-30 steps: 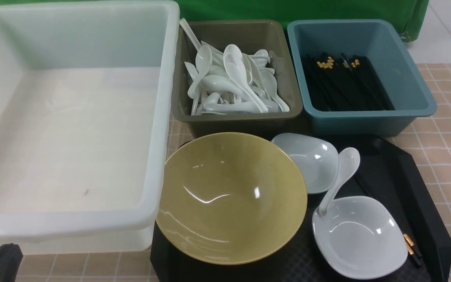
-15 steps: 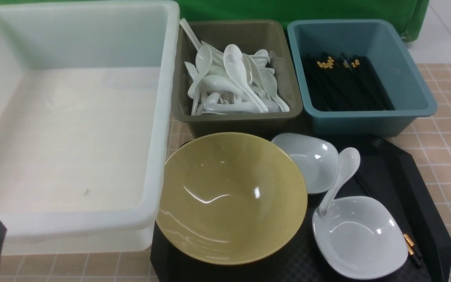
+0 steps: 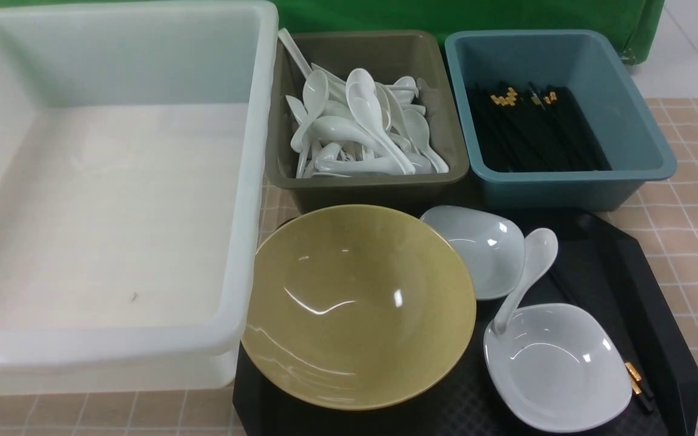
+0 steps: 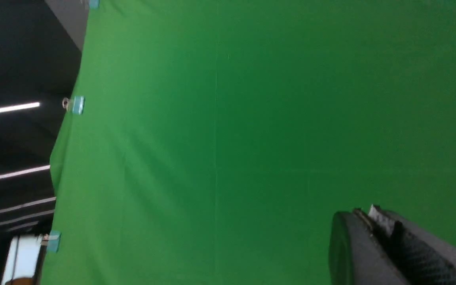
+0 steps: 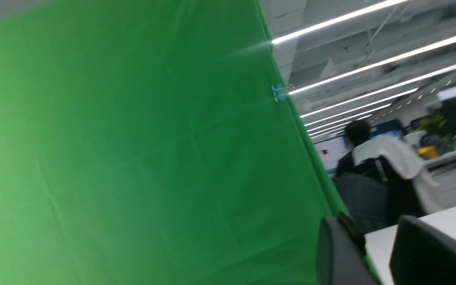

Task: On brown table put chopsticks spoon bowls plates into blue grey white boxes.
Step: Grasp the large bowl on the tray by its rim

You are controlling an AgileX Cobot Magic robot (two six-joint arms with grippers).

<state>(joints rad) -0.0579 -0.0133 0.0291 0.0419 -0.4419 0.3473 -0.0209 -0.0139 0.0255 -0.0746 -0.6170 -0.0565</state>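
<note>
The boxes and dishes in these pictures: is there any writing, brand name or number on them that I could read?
None. No word, label or number shows on the white tub, grey box, blue box, yellow bowl, white dishes or black tray.
The gold ends of the chopsticks are too small to tell any marking.
The office beside the green cloth in the right wrist view is too blurred to read.

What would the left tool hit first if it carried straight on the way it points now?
Probably the green backdrop cloth: the shut left tool points at it with nothing visible between, though how far off it hangs is unclear.
</note>
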